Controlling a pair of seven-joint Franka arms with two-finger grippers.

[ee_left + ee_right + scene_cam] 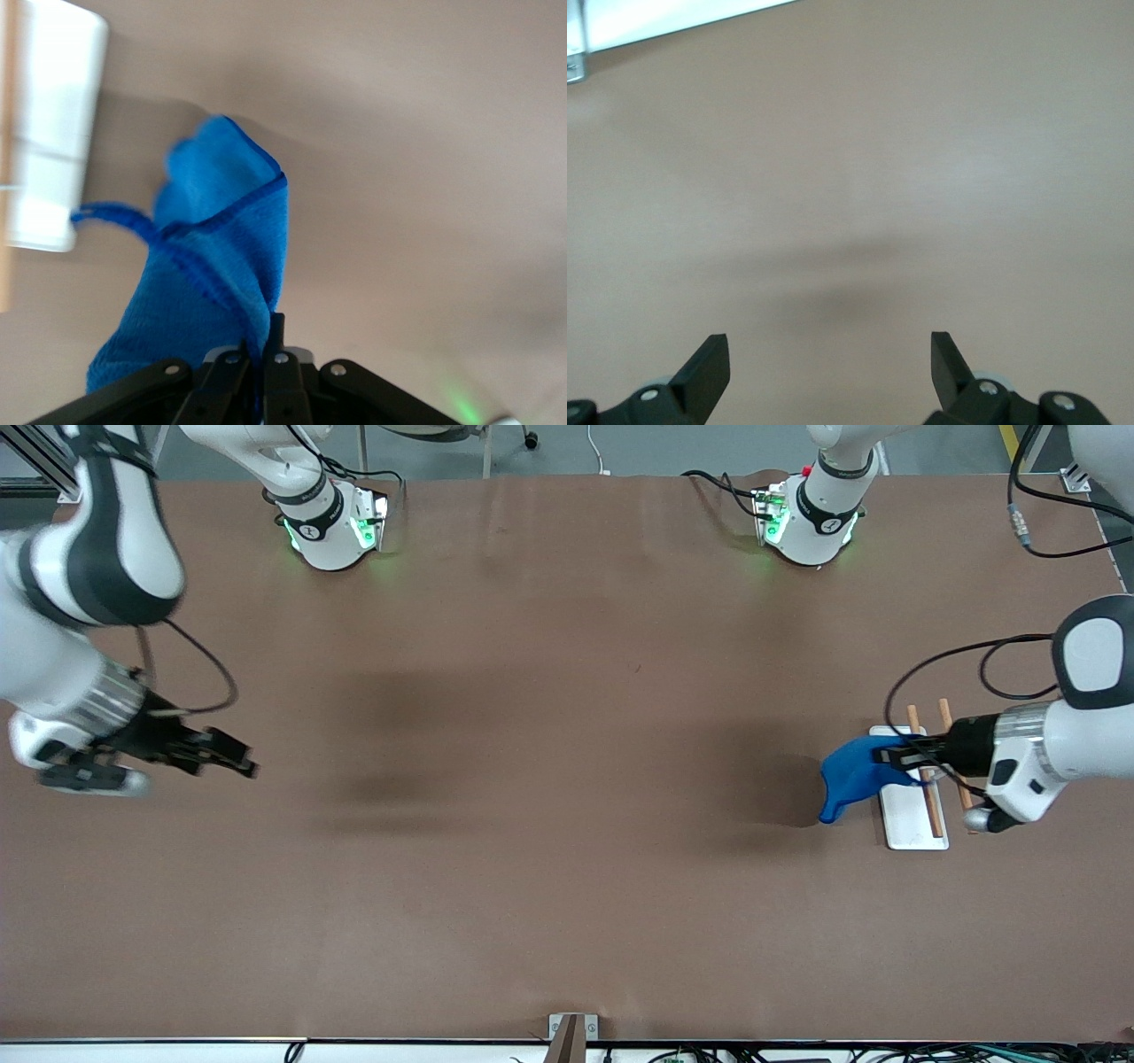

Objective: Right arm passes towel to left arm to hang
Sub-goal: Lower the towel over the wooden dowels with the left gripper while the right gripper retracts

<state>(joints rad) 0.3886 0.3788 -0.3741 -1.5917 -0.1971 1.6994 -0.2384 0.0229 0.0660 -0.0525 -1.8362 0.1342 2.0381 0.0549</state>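
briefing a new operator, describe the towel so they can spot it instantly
Go to the left arm's end of the table, where a white rack with two wooden rods stands. The left gripper over it pinches the towel, the only bright blue cloth.

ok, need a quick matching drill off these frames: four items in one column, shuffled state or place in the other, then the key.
Column 1
1. towel
2. left gripper
3. right gripper
4. white rack base

Column 2
A. open, holds nothing, over bare table at the right arm's end
B. on the table under two wooden rods
C. blue, hangs bunched from closed fingers
D. shut on cloth, over the rack's edge

Pairs: 1-C, 2-D, 3-A, 4-B
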